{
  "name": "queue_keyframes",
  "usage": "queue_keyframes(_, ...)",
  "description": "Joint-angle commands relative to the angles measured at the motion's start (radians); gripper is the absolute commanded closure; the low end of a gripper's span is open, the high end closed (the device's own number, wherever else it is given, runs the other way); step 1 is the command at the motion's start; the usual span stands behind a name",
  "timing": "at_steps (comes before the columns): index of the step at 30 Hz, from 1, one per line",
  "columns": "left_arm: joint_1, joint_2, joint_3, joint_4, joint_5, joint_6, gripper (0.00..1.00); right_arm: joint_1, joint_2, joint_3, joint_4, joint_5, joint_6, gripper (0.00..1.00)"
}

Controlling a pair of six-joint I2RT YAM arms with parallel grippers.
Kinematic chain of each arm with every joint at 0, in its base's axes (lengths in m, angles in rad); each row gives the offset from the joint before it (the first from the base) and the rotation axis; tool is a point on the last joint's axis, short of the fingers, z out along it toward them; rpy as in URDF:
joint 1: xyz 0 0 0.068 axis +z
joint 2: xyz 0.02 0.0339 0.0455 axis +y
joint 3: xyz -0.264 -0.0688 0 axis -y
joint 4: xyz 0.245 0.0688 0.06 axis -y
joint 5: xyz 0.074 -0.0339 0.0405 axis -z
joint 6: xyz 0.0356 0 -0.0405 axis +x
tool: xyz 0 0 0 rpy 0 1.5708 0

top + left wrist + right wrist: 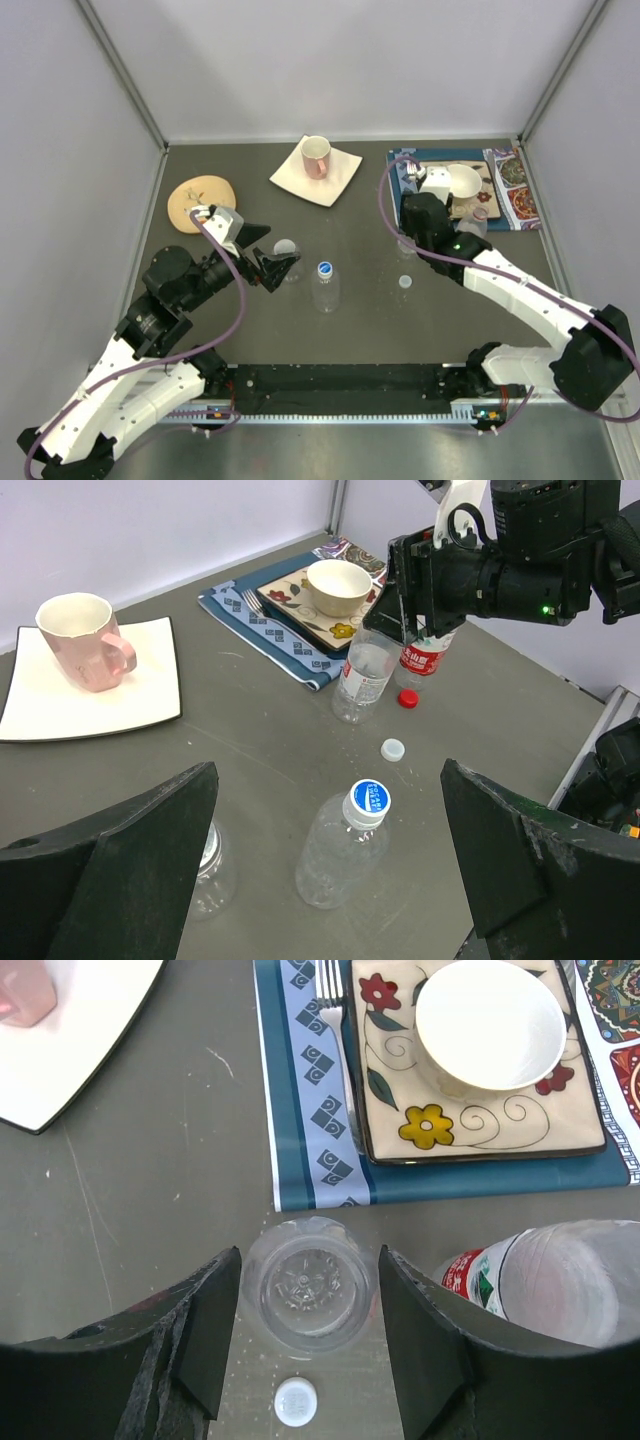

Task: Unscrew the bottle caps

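Right wrist view: right pincer (310, 1255) is hanging with jaws parted over the uncapped slim bottle (310, 1285). The fingers are flanking it and clamping nothing; whether the pads are brushing the plastic, cannot tell. White cap (296, 1401) is lying loose on the worktop (350, 330) just beside that bottle.

Risks, as judged:
- Uncapped bottle is looking empty and light. A finger dragging on its shoulder while the arm lifts could be tipping it into the red-labelled bottle (540, 1280) standing close by.
- Red cap (407, 697) and the white one are sitting near the bottle feet; a low sweep could be scattering them.
- Two caps are on: blue cap (368, 798) on the mid-worktop bottle (340, 855), and a wide greyish cap (285, 247) on the squat bottle (222, 880).
- Squat bottle is sitting well below one finger of the left pincer (330, 770). An off-centre close could be shoving it instead of gripping.
- Thin walls could be twisting along with a cap if the body is not braced.

Pose: right arm is reaching far forward to the placemat (300, 1110) edge, wrist tilted well off vertical. Left arm is folding at the elbow, forearm angling toward centre. Its pincer is high and fully spread, holding nothing.
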Motion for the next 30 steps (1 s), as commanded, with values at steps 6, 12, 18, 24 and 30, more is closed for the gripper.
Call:
queue_keyframes(6,-0.001,0.004,-0.003,0.054,0.017,-0.014,0.01,-0.003,-0.033,0.040,-0.025,-0.022,0.008,0.37)
queue_keyframes(12,-0.003,0.003,-0.003,0.054,0.020,-0.016,0.01,-0.003,-0.027,0.069,-0.035,-0.022,-0.002,0.32)
queue_keyframes(18,-0.003,0.001,-0.004,0.056,0.022,-0.017,0.01,-0.003,-0.026,0.083,-0.039,-0.020,-0.010,0.31)
queue_keyframes(24,-0.003,0.003,-0.004,0.054,0.022,-0.016,0.01,-0.003,-0.021,0.092,-0.041,-0.020,-0.015,0.32)
queue_keyframes(30,-0.003,0.003,-0.007,0.055,0.020,-0.016,0.01,-0.003,-0.023,0.086,-0.041,-0.023,-0.015,0.46)
